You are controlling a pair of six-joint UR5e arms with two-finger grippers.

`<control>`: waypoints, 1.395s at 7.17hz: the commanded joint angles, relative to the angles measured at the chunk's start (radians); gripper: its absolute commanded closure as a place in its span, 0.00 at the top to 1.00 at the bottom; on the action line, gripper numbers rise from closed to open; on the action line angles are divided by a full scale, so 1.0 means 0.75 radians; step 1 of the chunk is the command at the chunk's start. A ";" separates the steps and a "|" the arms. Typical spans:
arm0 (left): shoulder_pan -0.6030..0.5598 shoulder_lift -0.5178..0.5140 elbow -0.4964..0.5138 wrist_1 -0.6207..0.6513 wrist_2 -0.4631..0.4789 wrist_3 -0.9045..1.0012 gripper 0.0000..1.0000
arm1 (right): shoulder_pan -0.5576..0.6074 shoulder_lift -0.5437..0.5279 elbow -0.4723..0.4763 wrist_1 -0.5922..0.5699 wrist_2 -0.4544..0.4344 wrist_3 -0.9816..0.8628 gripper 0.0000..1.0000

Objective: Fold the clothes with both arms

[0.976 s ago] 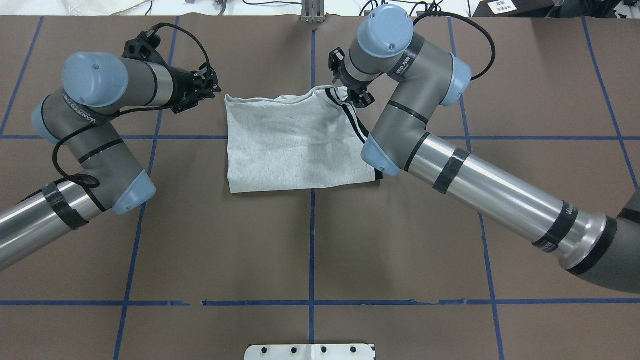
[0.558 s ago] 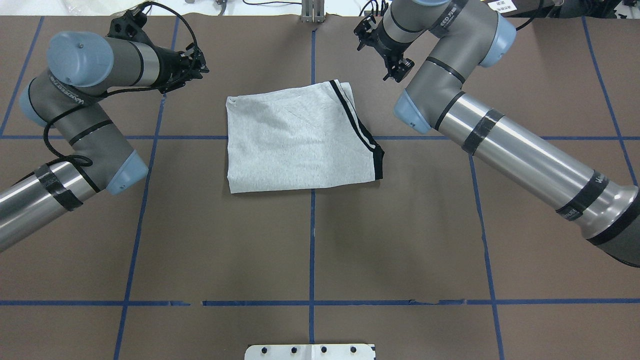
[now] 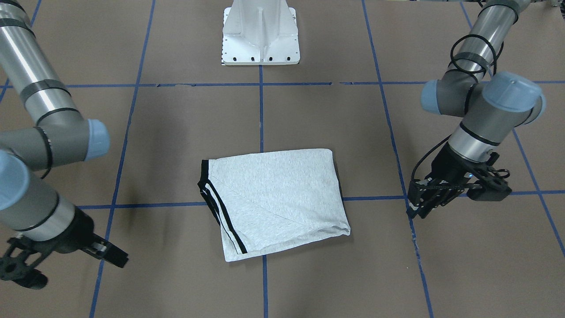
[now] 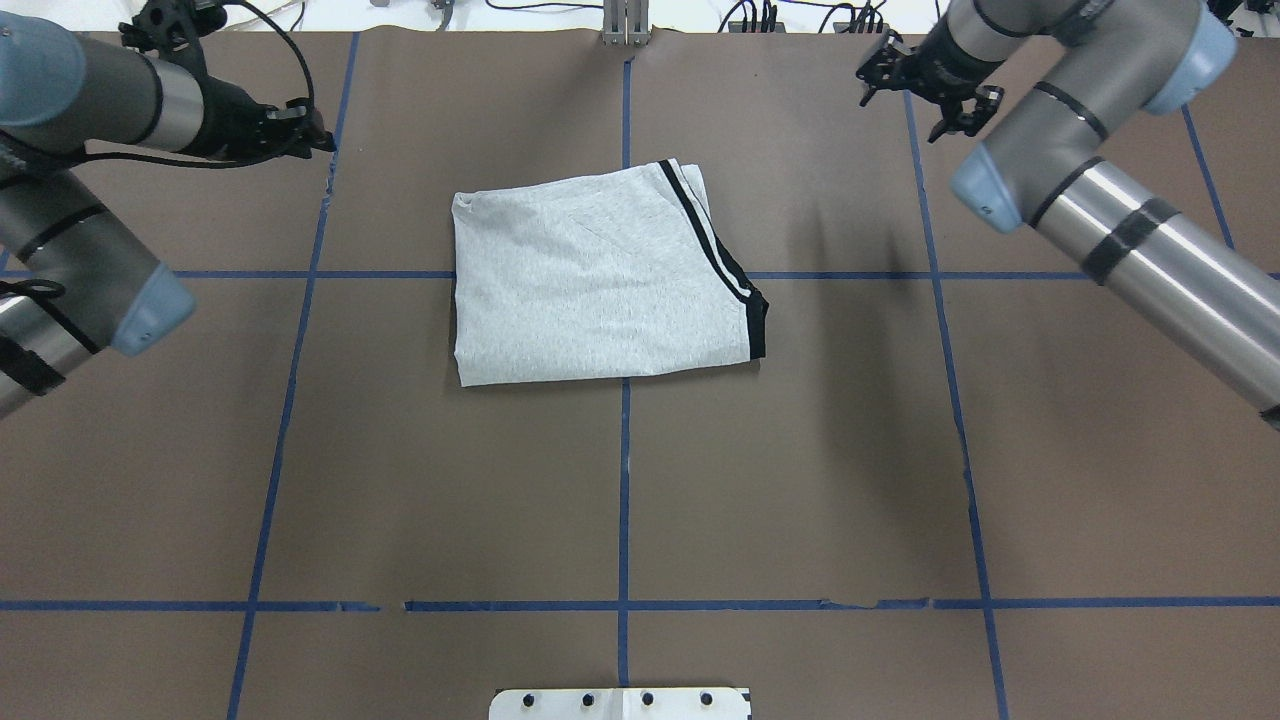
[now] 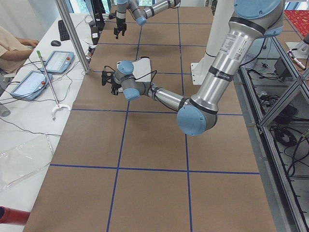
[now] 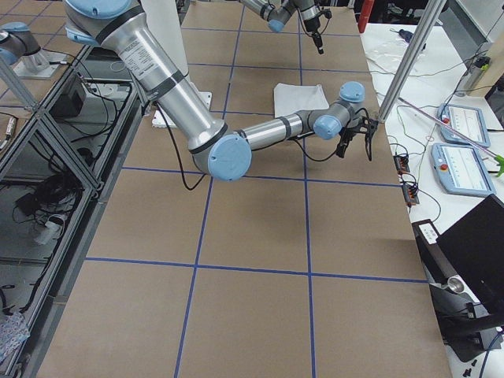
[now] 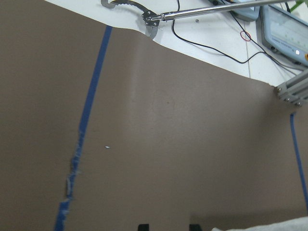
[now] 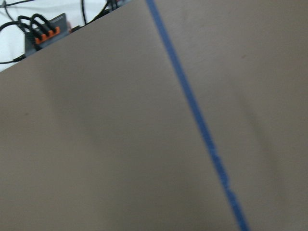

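Over the brown table, swinging the left arm and right arm outward, clear of the grey T-shirt, let go a second ago and lying folded flat at the centre, striped trim up. Keeping left gripper and right gripper spread, empty. Signalling, probably, a fold just completed.

The left arm and right arm are shiny silver tubes with grey elbows, pale blue joint caps and black tape bands. A black cable loops toward the small black left end effector; the right end effector looks alike.
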 commanded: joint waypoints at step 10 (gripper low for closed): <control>-0.689 0.478 -0.160 0.523 -0.415 1.572 0.54 | 0.446 -0.854 0.809 -0.647 0.131 -1.351 1.00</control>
